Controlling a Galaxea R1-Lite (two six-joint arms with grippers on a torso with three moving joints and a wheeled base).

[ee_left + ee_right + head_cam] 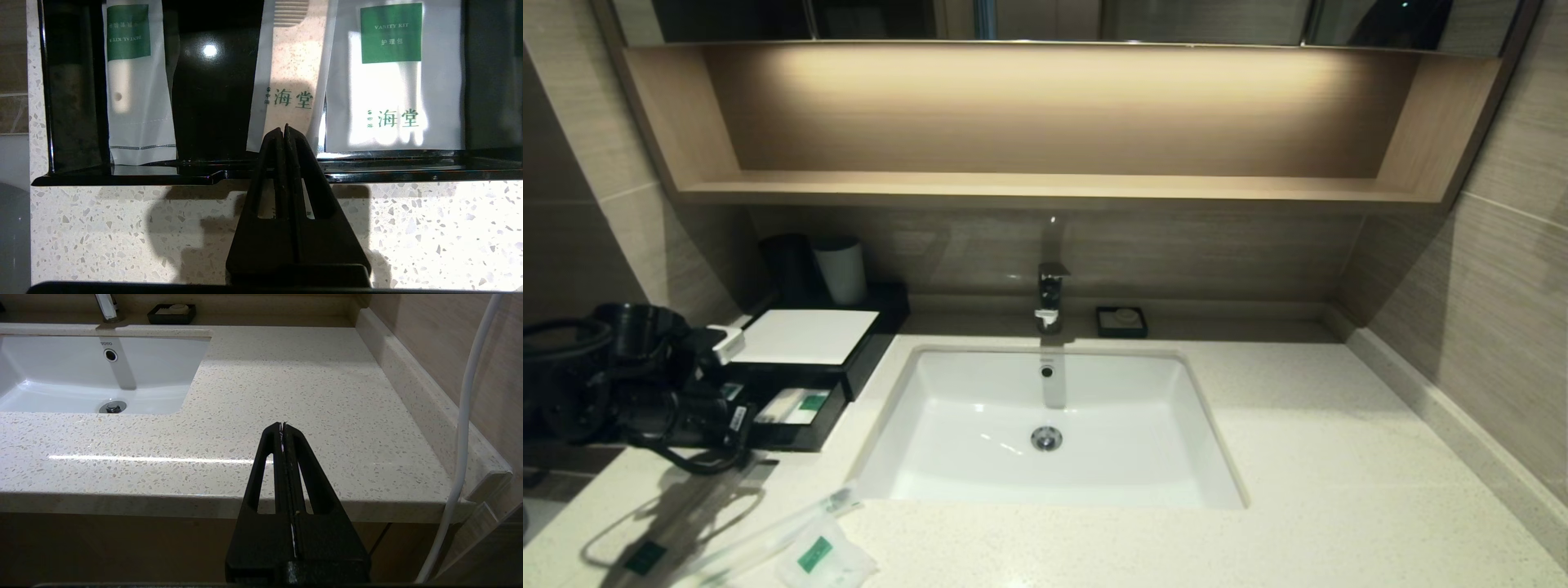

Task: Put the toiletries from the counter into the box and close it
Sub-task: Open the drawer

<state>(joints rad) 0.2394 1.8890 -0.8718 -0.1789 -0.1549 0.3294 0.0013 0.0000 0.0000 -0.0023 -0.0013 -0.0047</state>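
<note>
The left pincer [284, 130] hovers at the front lip of the box's [866, 347] pulled-out drawer [122, 173], its two black fingers pressed flat together with nothing between them. In the head view the left arm sits at the left edge of the bench [1339, 457], just in front of the black box, whose white top panel [805, 336] lies flat and whose drawer stands open toward the front of the bench.

Inside the drawer, the left wrist view shows three packets lying side by side: a white sachet [137, 90] with a green label at one end, a clear-wrapped comb packet [288, 77] in the middle directly ahead of the fingertips, and a white vanity kit sachet [394, 81] with a green label at the other end (the comb packet slightly overlaps the vanity kit's edge).

Still out on the bench, near its front edge and to the left of the sink, lie a long slim clear-wrapped stick [768, 535] and a small white sachet with a green label [825, 559], touching or nearly so. Another small green label [645, 557] shows further left in the arm's shadow; what it belongs to cannot be made out.

The right pincer [283, 425] is parked off the front edge of the bench at the right side of the sink, closed narrow and empty.

Behind the box stand a dark cup [786, 265] and a pale cup [841, 269]; a small black soap dish [1121, 321] sits beside the tap [1051, 296].
</note>
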